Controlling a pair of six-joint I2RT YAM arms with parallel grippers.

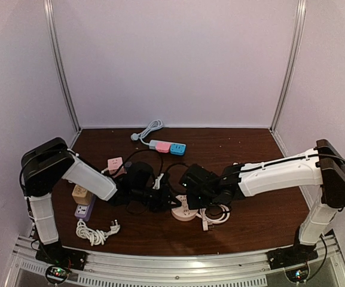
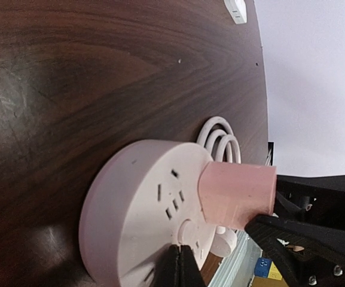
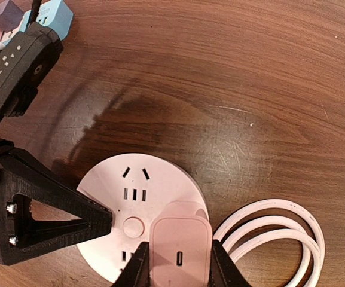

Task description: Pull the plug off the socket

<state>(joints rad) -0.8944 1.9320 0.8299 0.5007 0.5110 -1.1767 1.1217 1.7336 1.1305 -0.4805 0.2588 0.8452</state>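
Note:
A round pale-pink socket (image 1: pixel 183 213) (image 2: pixel 136 221) (image 3: pixel 130 200) lies flat on the brown table. A pink block-shaped plug (image 2: pixel 238 192) (image 3: pixel 181 245) stands upright in its right side, seated in the socket face. My right gripper (image 3: pixel 180 263) (image 1: pixel 189 190) has one black finger against each side of the plug, shut on it. My left gripper (image 2: pixel 180 263) (image 1: pixel 171 201) is shut with nothing between its fingers. Its joined tips rest on the socket's top face near the round button, left of the plug. In the top view the grippers hide the plug.
The socket's white cable (image 3: pixel 277 233) (image 1: pixel 217 214) lies coiled right of it. A black part of my left arm is at the far left. A pink-and-blue power strip (image 1: pixel 167 147) is at the back; a purple strip (image 1: pixel 84 210), a beige cube (image 1: pixel 81 193) and a white cord (image 1: pixel 94 233) lie front left.

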